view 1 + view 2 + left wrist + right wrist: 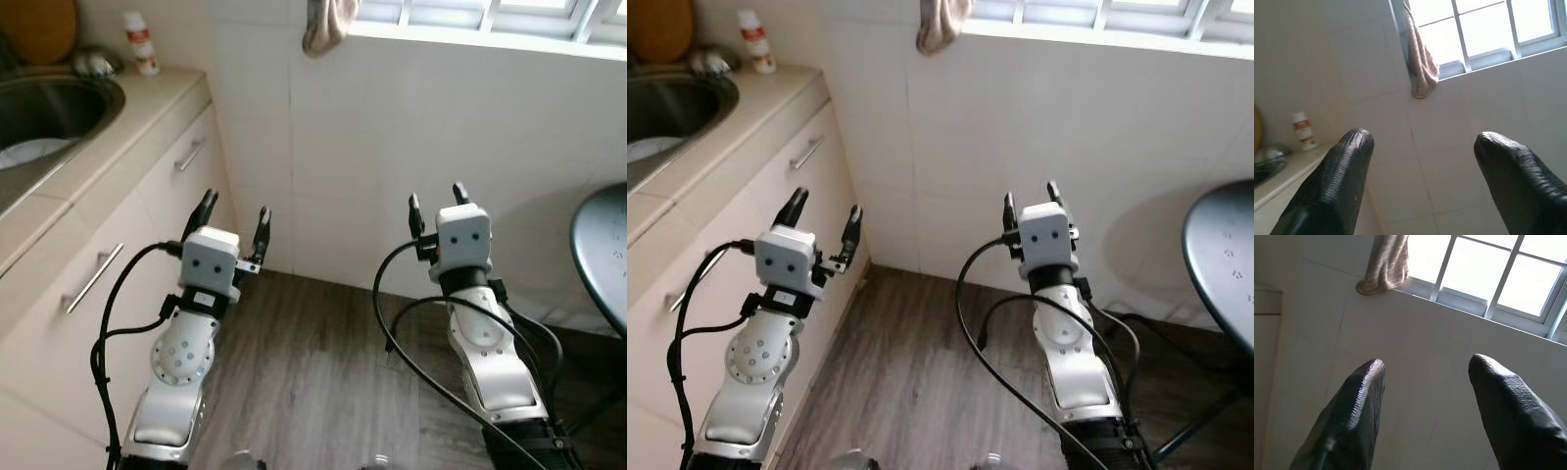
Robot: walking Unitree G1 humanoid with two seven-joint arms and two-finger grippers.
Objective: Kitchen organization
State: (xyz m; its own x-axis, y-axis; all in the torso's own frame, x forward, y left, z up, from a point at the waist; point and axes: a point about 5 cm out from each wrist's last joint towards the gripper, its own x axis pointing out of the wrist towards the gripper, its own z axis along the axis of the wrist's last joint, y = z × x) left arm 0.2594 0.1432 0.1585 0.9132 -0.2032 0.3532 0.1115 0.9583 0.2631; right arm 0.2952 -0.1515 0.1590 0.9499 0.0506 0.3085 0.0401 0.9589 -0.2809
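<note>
Both arms are raised in front of a white tiled wall. My left gripper (235, 215) is open and empty, level with the cabinet fronts (147, 211). My right gripper (437, 204) is open and empty too, pointing at the wall below the window. A small white bottle with a red label (141, 43) stands at the back of the beige counter (118, 127), beside a metal sink (49, 108) with a white dish in it. A beige cloth (328, 24) hangs from the window sill; the same cloth (1421, 63) shows past my left fingers (1337, 176).
A round dark table (602, 250) stands at the right edge. The cabinet drawers carry metal bar handles (93, 279). A brown round board (39, 29) leans behind the sink. Wood-look floor (323, 372) lies between the arms, with black cables hanging from both wrists.
</note>
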